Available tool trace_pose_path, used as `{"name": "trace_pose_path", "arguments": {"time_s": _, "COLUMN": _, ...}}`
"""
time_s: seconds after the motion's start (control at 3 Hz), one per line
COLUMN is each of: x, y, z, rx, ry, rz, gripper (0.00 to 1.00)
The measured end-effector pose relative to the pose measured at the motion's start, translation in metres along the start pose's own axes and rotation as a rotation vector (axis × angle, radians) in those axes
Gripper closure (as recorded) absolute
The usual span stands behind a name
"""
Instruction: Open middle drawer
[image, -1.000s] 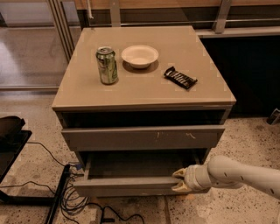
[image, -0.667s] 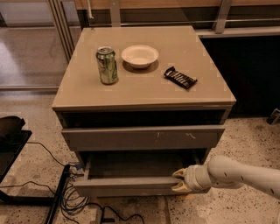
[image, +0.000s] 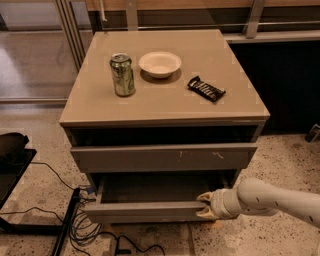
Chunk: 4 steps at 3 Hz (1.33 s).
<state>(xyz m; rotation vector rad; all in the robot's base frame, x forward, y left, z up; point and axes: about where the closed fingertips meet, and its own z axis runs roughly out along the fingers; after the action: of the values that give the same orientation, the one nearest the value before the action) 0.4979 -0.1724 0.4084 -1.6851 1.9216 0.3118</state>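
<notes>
**Item 1, middle drawer** (image: 145, 211): plain grey-brown front without a handle, at 6 o'clock of the bench (image: 165, 107). It stands drawn out, with its shallow grey inside showing behind the front. The task looks largely done, though more travel may remain.

**Item 2, pincer** (image: 204, 205): at the 3 o'clock end of the drawer front, on a pale arm (image: 272, 199) that enters from 4 o'clock. Its fingers are apart, one over the top lip and one lower against the front. With no handle to grip, this is probably a hook on the edge for pulling. How firmly it grips cannot be told.

**Item 3, scratched drawer front** (image: 160, 157): larger, directly above at 12 o'clock of the open drawer. It overhangs the drawer.

**Item 4, bench top load:**
- Green drink can (image: 123, 75), upright at 10 o'clock.
- White bowl (image: 160, 64), at 12 o'clock.
- Dark wrapped snack bar (image: 206, 89), at 2 o'clock.

All three sit well back from the front edge, so drawer travel should not disturb them.

**Item 5, floor cables** (image: 85, 225): at 8 o'clock, beside the drawer's left corner.
</notes>
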Motion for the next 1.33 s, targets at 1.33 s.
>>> {"name": "trace_pose_path", "arguments": {"time_s": 1.33, "x": 0.002, "y": 0.026, "z": -0.008, "rx": -0.001, "ry": -0.012, "rz": 0.004, "gripper": 1.0}}
